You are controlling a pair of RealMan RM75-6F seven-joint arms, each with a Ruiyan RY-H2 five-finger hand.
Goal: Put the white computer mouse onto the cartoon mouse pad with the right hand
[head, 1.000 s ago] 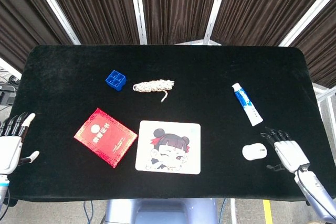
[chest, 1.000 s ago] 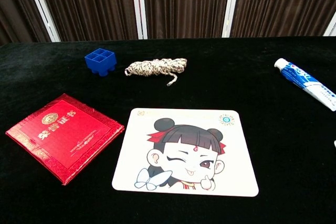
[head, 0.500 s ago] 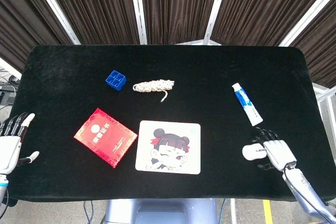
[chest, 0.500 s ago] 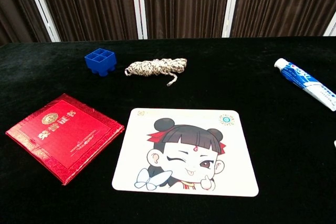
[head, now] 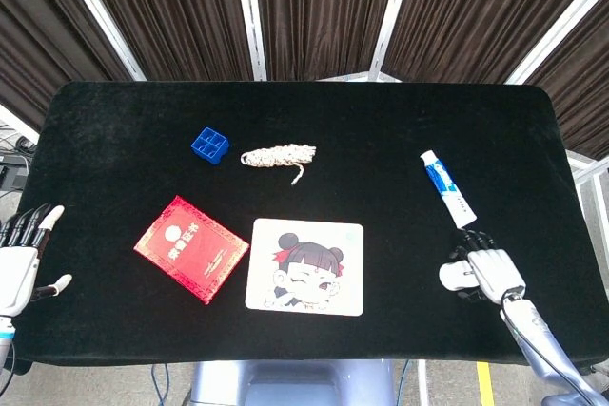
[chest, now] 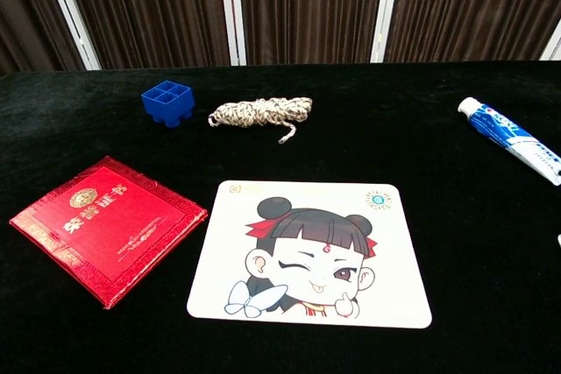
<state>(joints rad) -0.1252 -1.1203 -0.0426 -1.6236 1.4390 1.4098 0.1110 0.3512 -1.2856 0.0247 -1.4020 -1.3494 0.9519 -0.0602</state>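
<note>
The white computer mouse (head: 453, 276) lies on the black table at the right front. My right hand (head: 493, 273) reaches onto its right part, fingers curving along its far side and thumb at its near side; only the mouse's left half shows, and a closed grip is not evident. The cartoon mouse pad (head: 305, 266) (chest: 309, 251) lies flat at the front centre, well left of the mouse, with nothing on it. My left hand (head: 19, 259) hangs at the table's left front edge, fingers apart and holding nothing. Neither hand shows in the chest view.
A red booklet (head: 190, 247) (chest: 105, 225) lies just left of the pad. A toothpaste tube (head: 448, 188) (chest: 513, 139) lies beyond the mouse. A blue block (head: 209, 145) (chest: 167, 102) and a coiled rope (head: 278, 156) (chest: 260, 113) sit farther back.
My right hand has slid left over the table, from beside the mouse to covering its right part. The mouse has not moved. The left hand stays put.
</note>
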